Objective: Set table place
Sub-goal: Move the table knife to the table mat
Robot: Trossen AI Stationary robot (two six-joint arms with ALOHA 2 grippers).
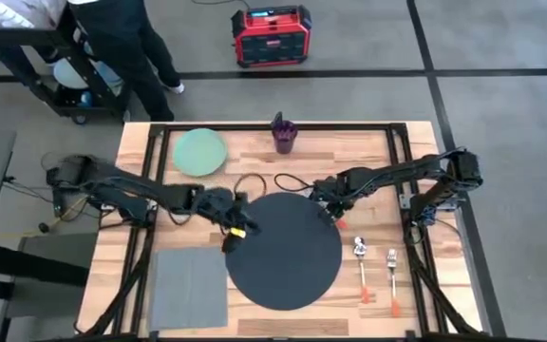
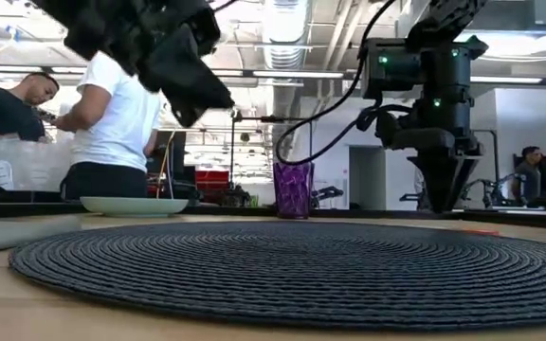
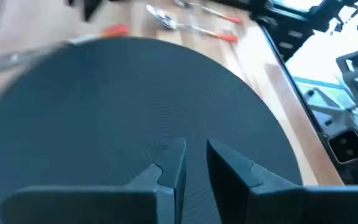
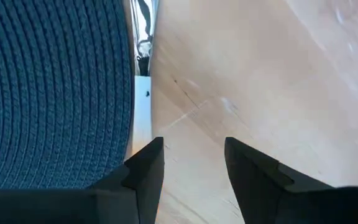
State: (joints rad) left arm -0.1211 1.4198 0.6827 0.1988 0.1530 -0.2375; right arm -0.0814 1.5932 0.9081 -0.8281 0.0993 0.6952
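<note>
High view: the round place (image 1: 285, 251) lies flat mid-table (image 1: 349, 152), no long axis; left gripper (image 1: 235, 231) slightly parted, right gripper (image 1: 334, 215) open, both empty.

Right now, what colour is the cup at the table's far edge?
Translucent purple cup, faceted; the low view shows it best.

**4 cameras, 1 worktop**

The high camera hangs above and looks straight down. It sees the whole worktop (image 1: 273, 142) and some floor around it.

The low camera sits at the worktop's height, very near the round mat's (image 2: 292, 270) edge. It looks level across into the room.

The left wrist camera rides on the left arm and looks down across the mat (image 3: 123, 118) from close by.

The right wrist camera looks down at the wood (image 4: 253, 81), even closer.

All 4 views share the mat.
</note>
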